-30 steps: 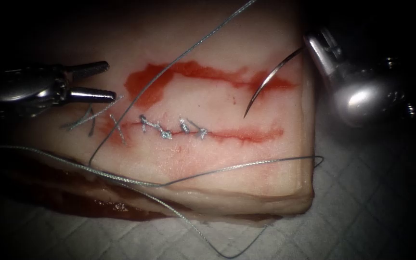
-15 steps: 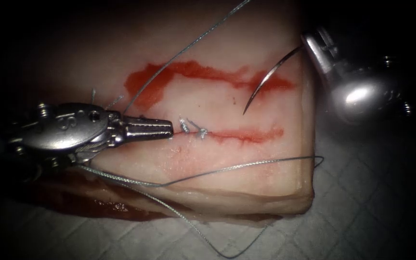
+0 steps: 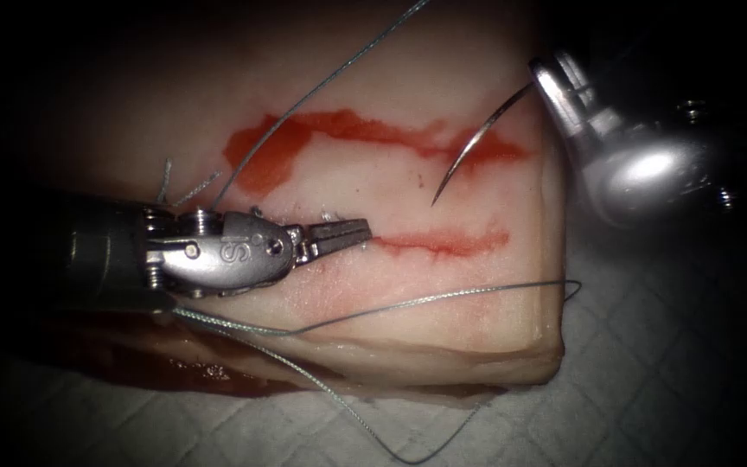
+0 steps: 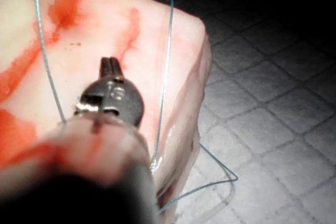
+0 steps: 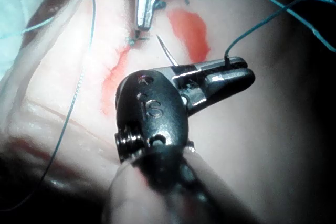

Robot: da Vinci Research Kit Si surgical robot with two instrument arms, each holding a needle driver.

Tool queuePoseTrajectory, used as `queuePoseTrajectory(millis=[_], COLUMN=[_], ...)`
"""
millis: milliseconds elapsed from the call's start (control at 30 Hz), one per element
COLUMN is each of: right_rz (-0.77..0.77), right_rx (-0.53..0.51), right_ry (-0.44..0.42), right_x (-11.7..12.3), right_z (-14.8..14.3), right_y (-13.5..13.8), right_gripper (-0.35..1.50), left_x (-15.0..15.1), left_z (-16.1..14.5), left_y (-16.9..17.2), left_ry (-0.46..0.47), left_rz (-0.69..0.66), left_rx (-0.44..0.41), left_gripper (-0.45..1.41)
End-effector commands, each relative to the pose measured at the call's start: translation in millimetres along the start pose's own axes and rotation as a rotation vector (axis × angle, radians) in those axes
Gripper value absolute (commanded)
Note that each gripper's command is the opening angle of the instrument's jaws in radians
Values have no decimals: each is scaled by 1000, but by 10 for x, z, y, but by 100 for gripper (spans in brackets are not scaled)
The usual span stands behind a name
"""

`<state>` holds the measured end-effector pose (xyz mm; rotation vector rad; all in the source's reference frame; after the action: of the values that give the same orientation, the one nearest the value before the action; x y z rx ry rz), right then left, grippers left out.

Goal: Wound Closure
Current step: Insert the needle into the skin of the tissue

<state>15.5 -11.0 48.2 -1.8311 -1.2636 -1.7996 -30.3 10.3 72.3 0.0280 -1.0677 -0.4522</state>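
- Endoscope view: the left tool (image 3: 343, 233) lies along the cut (image 3: 443, 242) from the picture's left. Its jaws are closed together, with the tips at the last stitch of the sutured stretch. Whether they pinch anything there I cannot tell. Over half a second it has advanced rightward along the cut, covering the stitches.
- The right tool (image 3: 539, 76) sits above the tissue's (image 3: 443, 337) right edge, clamped on the needle (image 3: 470, 143) near its thread end. That grip leaves the whole curve free. The point hangs clear of the tissue, above the open right part of the cut, aimed at the unsutured stretch.
- The thread (image 3: 443, 297) runs slack across the front of the tissue, and another strand rises past the red fluid (image 3: 339, 130).
- Left wrist view: the left tool's (image 4: 109, 66) closed tips rest on the tissue (image 4: 178, 51) at the end of a red line, with thread (image 4: 167, 61) draped beside it towards the edge.
- Right wrist view: the right tool (image 5: 233, 74) grips the needle (image 5: 169, 53) crosswise, the point showing past the jaws towards the left tool (image 5: 144, 11). Thread (image 5: 273, 6) leaves the needle's end at the jaw tips.
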Motion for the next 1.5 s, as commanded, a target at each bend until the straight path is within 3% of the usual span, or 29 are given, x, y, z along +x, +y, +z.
queuePoseTrajectory(millis=[33, 167, 367, 633, 867, 1233, 1500], right_rz=[-1, -7, -13, -17, -19, -19, -24], right_rx=[3, 4, 9, 7, 15, 18, 25], right_ry=[-4, -1, 6, 6, 13, 17, 27], right_x=[3, 4, 4, 7, 5, 5, 5], right_z=[9, 9, 9, 8, 10, 10, 9], right_y=[5, 5, 6, 9, 12, 13, 12], right_gripper=[-35, -35, -35, -35, -35, -35, -35], left_x=[3, 6, 4, 0, 8, 9, 35], left_z=[8, 14, 22, 31, 38, 48, 56], left_y=[-1, -7, -25, -44, -38, -42, -53], left_ry=[-3, -7, -27, -32, -6, -2, 92], left_rz=[1, 6, 9, -7, 0, -16, -21], left_rx=[5, 22, 134, 186, 95, 102, 131], left_gripper=[-45, -45, -45, -45, -45, -45, -45])
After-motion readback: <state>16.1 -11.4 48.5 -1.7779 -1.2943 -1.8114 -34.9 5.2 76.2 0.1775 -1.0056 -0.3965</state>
